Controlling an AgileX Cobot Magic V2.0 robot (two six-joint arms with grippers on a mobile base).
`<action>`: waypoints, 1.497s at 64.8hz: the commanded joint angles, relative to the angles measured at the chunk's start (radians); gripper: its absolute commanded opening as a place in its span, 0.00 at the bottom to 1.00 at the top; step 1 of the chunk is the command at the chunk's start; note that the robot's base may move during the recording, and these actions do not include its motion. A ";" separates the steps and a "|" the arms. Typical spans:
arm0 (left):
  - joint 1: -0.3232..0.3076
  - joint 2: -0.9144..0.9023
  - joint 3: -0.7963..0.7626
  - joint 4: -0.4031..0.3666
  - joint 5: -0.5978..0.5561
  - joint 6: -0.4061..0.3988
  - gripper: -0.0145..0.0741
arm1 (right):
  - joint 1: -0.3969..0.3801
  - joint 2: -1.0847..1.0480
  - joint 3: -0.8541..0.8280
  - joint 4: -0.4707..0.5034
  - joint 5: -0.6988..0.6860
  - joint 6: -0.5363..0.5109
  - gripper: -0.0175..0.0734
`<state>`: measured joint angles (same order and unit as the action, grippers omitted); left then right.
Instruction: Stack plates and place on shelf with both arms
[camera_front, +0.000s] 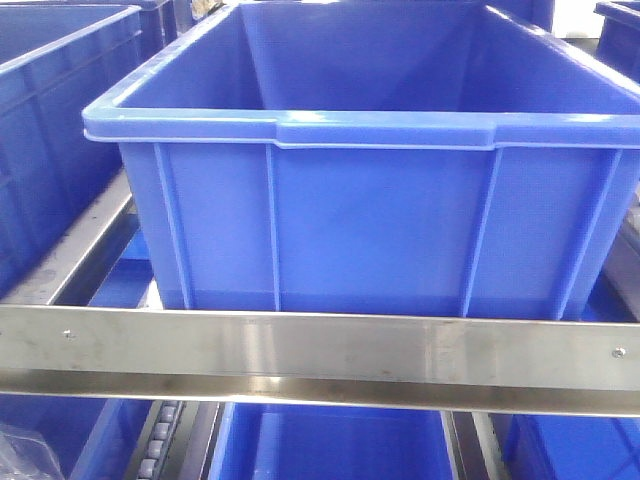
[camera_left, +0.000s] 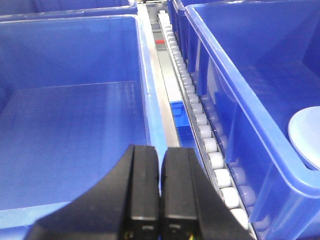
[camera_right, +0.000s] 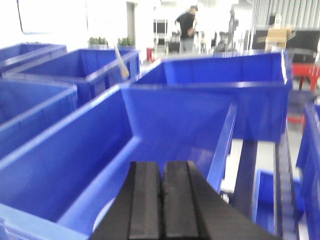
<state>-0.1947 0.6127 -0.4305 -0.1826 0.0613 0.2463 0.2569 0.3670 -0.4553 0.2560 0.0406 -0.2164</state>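
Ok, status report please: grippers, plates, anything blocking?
Left gripper shut, empty. Right gripper shut, empty. One white plate partly visible inside the blue bin. Nothing blocking in view.

Blue bins, white plate, black jaws.

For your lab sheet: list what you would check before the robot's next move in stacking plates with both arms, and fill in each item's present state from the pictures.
1. Left claw free of load: ok, jaws shut together with nothing between them.
2. Right claw free of load: ok, also shut and holding nothing.
3. A plate located: ok, a white plate lies in the blue bin to the right of the left claw, partly cut off by the frame.
4. Second plate to stack: cannot tell; a pale shape beside the right claw is blurred.
5. Claws open for grasping: not ok, both shut.
6. Shelf rail unobstructed: ok in the front view.
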 joint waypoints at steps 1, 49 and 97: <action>0.000 0.005 -0.029 -0.004 -0.079 0.000 0.26 | -0.001 -0.023 -0.021 -0.006 -0.057 -0.010 0.25; 0.000 0.005 -0.029 -0.004 -0.079 0.000 0.26 | -0.274 -0.389 0.450 -0.208 -0.060 0.168 0.25; 0.000 0.005 -0.029 -0.004 -0.080 0.000 0.26 | -0.274 -0.397 0.485 -0.208 -0.035 0.186 0.25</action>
<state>-0.1947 0.6127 -0.4305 -0.1826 0.0613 0.2463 -0.0124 -0.0110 0.0280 0.0561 0.0989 -0.0322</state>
